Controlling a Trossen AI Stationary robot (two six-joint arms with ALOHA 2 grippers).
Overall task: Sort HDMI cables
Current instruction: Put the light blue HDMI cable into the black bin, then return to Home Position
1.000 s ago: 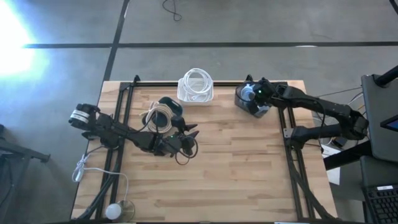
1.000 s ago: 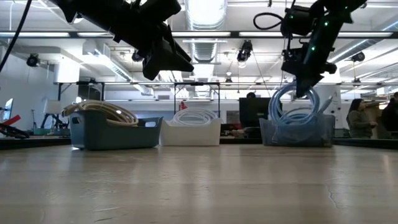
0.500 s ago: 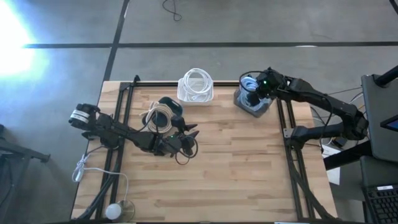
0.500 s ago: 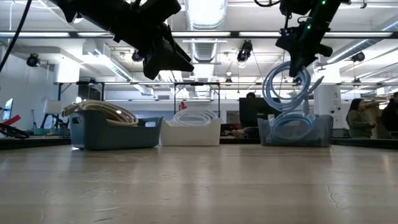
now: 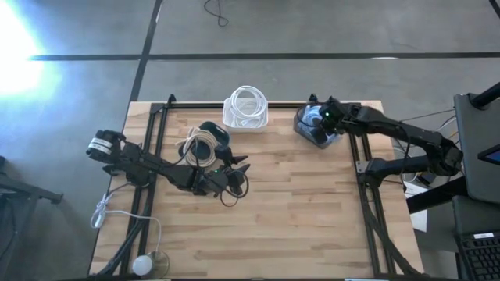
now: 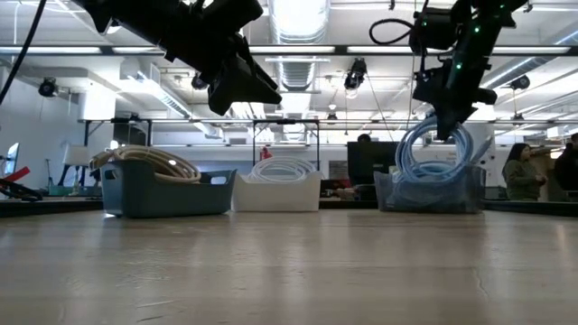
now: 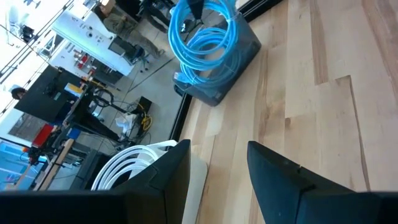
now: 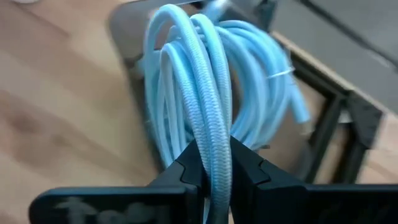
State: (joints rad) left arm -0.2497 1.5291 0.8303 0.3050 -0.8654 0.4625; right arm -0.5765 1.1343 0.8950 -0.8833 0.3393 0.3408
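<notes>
My right gripper (image 6: 444, 131) is shut on a light blue coiled HDMI cable (image 6: 438, 161) over the clear grey bin (image 6: 388, 191) at the table's far right, where more blue coils lie (image 5: 315, 125). White coils fill the white bin (image 5: 246, 109). Tan coils are heaped in the dark blue-grey bin (image 6: 163, 190), left of it (image 5: 199, 148). My left gripper (image 5: 234, 173) hangs open above the middle of the table, just right of the tan bin and holding nothing; its wrist view (image 7: 217, 152) shows bare wood between the fingers. My right gripper pinches the blue coil's top turn (image 8: 208, 124) between its two fingers, coming from above and pointing down. The coil hangs upright below the fingers, and its lower part (image 6: 433, 181) sits inside the clear bin among the other blue coils.
The three bins stand in a row along the far edge. A loose white cord with a round puck end (image 5: 141, 265) lies at the near-left corner. Black frame rails (image 5: 367, 203) run along the table's sides. Bare wood (image 5: 297, 218) spreads across the near half. People (image 6: 519, 167) show beyond the table.
My right gripper, still shut on the blue coil, rose and drew the coil mostly out of the clear bin, then came back down, so the coil's lower part is in the bin again. The left arm has kept still.
</notes>
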